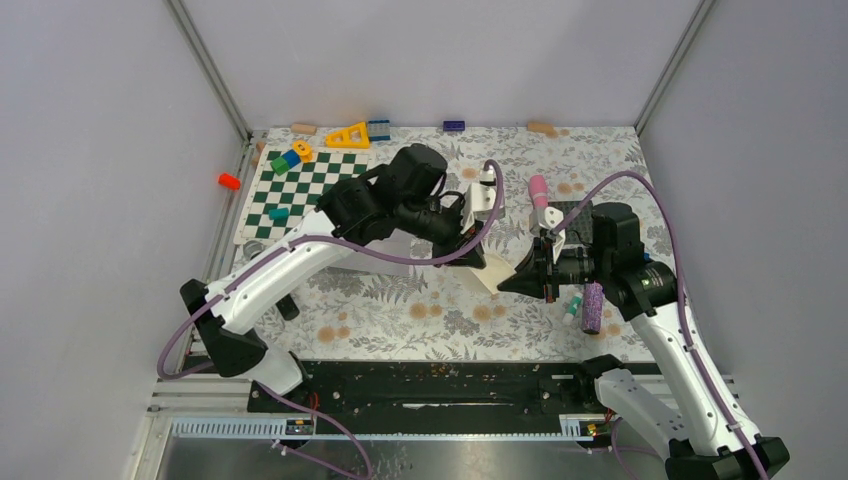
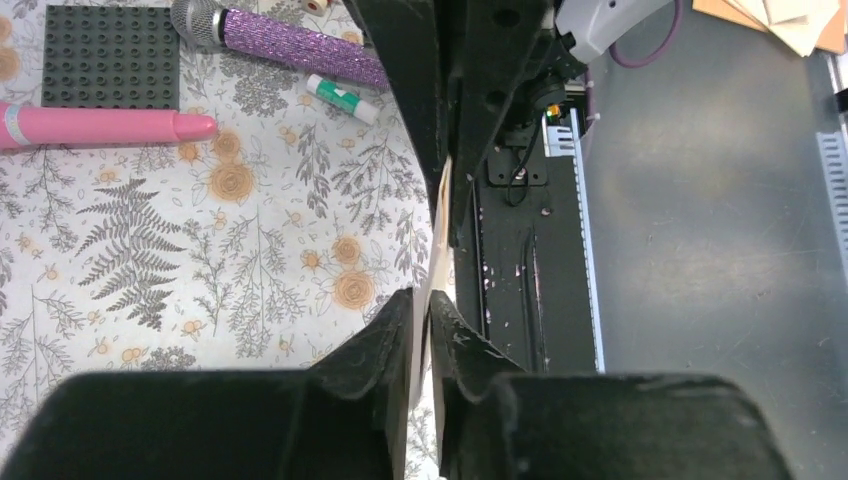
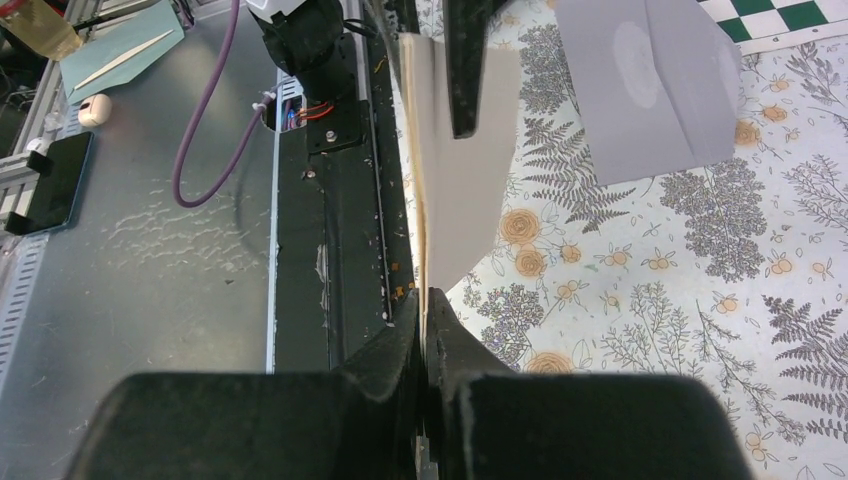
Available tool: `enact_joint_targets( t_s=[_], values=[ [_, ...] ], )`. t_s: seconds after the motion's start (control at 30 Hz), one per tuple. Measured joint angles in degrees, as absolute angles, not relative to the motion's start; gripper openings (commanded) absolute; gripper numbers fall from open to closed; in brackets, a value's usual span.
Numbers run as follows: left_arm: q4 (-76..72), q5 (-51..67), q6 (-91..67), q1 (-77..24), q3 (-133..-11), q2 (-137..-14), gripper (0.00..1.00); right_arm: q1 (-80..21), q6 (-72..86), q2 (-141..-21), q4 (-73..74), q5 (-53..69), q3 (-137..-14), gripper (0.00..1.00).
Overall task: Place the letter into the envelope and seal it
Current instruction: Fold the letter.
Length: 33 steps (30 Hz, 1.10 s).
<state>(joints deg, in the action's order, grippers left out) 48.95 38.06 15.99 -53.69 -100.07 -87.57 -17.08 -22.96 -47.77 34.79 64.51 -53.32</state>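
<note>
A cream folded letter [image 1: 496,272] hangs above the table's middle, held between both arms. My left gripper [image 1: 478,258] is slightly open around its far end. In the left wrist view the letter [image 2: 440,230] shows edge-on, between the left gripper's fingers. My right gripper [image 1: 507,283] is shut on the opposite corner. The right wrist view has the letter [image 3: 465,190] rising from the right gripper [image 3: 424,300]. The pale grey-lavender envelope [image 3: 650,90] lies flat on the floral cloth beyond the letter. In the top view the left arm covers most of it.
A dark grey studded plate [image 2: 110,55], a pink marker [image 2: 100,127], a purple glitter microphone [image 2: 290,48] and a small glue stick [image 2: 342,98] lie on the right side. A green chessboard [image 1: 300,190] and toy blocks sit at the back left. A black rail [image 1: 440,385] runs along the near edge.
</note>
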Motion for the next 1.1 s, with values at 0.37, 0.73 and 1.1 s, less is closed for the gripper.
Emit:
enact_joint_targets(
  t_s=[0.37,0.73,1.1],
  values=[
    [49.3,36.7,12.6,-53.6,-103.3,-90.6,0.27,-17.1,-23.4,-47.5,34.8,63.9,-52.7,0.00],
    [48.4,37.1,10.0,-53.3,-105.4,-91.1,0.31,-17.0,-23.4,-47.4,34.8,63.7,-52.6,0.00],
    [48.4,42.2,9.1,-51.9,-107.2,-91.7,0.02,-17.0,-23.8,-47.4,34.8,63.5,-52.6,0.00]
  ],
)
